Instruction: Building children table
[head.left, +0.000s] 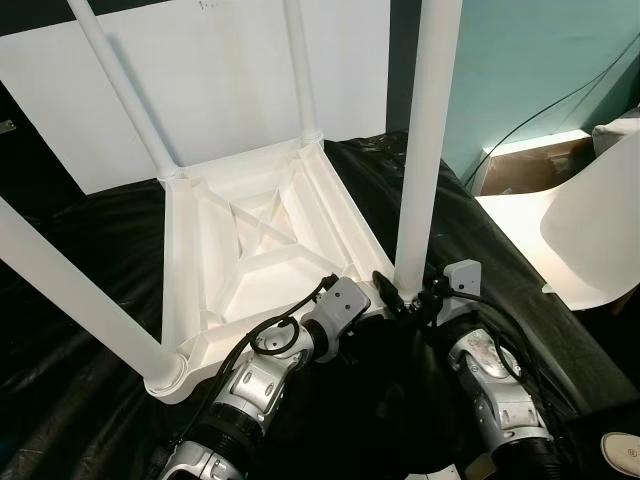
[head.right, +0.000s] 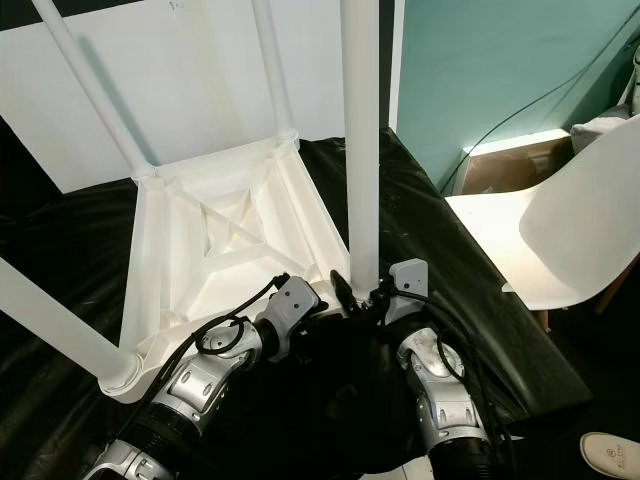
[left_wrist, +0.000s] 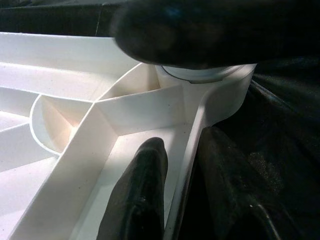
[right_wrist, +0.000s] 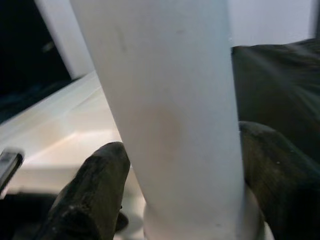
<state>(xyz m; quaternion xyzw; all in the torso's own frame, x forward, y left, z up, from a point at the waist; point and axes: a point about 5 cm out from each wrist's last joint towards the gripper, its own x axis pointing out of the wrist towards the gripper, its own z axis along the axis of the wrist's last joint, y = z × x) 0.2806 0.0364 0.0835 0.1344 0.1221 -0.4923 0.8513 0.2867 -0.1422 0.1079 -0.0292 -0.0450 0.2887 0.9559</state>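
A white children's table (head.left: 185, 260) lies upside down on a black cloth (head.left: 90, 240), its four white legs pointing up. The nearest right leg (head.left: 425, 150) stands in its corner socket (left_wrist: 210, 80). My right gripper (head.left: 408, 297) is at the base of this leg, shut on it with a finger (right_wrist: 90, 195) on each side. My left gripper (head.left: 378, 290) is just left of that corner and straddles the table's rim (left_wrist: 187, 165). One finger (left_wrist: 140, 195) is inside the frame, the other outside on the cloth, shut on the rim.
A white chair (head.right: 560, 230) stands close on the right beside the cloth's edge. A white board (head.left: 220, 80) leans behind the table. A cardboard box (head.left: 520, 170) and a cable lie by the teal wall. A shoe (head.left: 622, 452) is at the lower right.
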